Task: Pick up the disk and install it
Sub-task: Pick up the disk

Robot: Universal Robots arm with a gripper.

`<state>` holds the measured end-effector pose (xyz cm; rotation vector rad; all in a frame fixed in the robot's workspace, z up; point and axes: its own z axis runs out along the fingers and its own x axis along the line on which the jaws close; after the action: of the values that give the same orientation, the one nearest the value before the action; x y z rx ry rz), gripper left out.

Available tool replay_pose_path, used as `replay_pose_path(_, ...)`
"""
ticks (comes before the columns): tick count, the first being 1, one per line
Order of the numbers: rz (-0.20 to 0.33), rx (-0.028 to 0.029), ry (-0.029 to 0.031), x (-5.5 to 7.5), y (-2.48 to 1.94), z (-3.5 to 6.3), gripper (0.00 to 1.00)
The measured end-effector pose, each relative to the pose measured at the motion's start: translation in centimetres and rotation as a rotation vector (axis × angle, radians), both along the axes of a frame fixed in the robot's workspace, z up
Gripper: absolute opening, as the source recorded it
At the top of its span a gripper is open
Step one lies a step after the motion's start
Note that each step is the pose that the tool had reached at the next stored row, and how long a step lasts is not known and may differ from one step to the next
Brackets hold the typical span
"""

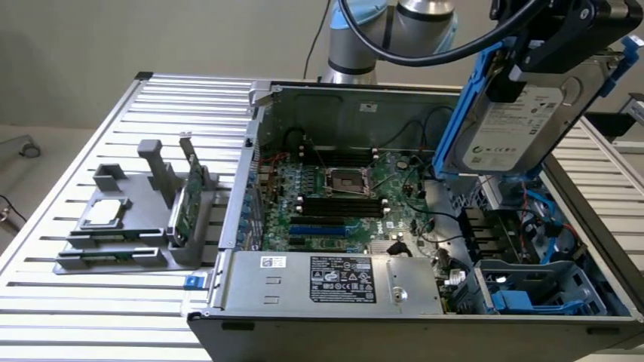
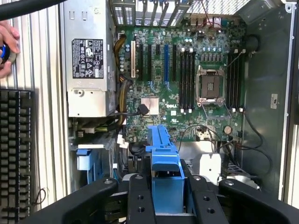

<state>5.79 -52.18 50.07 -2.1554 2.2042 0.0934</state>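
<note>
a: where was the disk [image 1: 513, 128] at that moment?

b: in the air, held by the gripper [image 1: 523, 72] over the open computer case [image 1: 302, 98], toward the exterior view's right. it hung on edge and tilted, white label facing the camera. its lower end was above the side of the case where the drive bay [image 1: 533, 298] with its blue fittings sat.

a: and the pincer?

b: closed partway onto the disk's upper end. in the wrist view the black fingers [image 2: 140, 200] flanked the blue carrier frame [image 2: 164, 158], pressed to either side of it, with the motherboard [image 2: 187, 79] beyond.

a: how would you expect it to handle?

b: i'd judge it stiff and dense for its size, a metal body with no give. the plastic frame looked thinner and smoother, so it could flex or slip a little under the pads. gripped at one end, the weight hung below the hold, so it might swing. it would not like knocks, and loose cables [image 1: 448, 226] lay in the case nearby.

a: where's the best hold?

b: across the thin side at the upper end, one finger on the label face and one on the back.

a: anything else around?

b: a green card [image 1: 191, 196] stood upright in a grey stand [image 1: 111, 256] with a small chip [image 1: 105, 213] beside it, well apart from the disk on the exterior view's left. a hand [image 2: 7, 46] showed near a keyboard [image 2: 16, 149] in the wrist view.
</note>
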Motion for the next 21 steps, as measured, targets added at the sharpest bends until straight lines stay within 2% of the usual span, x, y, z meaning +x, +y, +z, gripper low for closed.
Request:
replay_pose_path(13,-0.054,-0.0015,0.0000,0.0,-1.53,0.00,0.33)
replay_pose_path(21,-0.067,-0.0040,-0.0001,0.0,-3.15,-0.05,0.33)
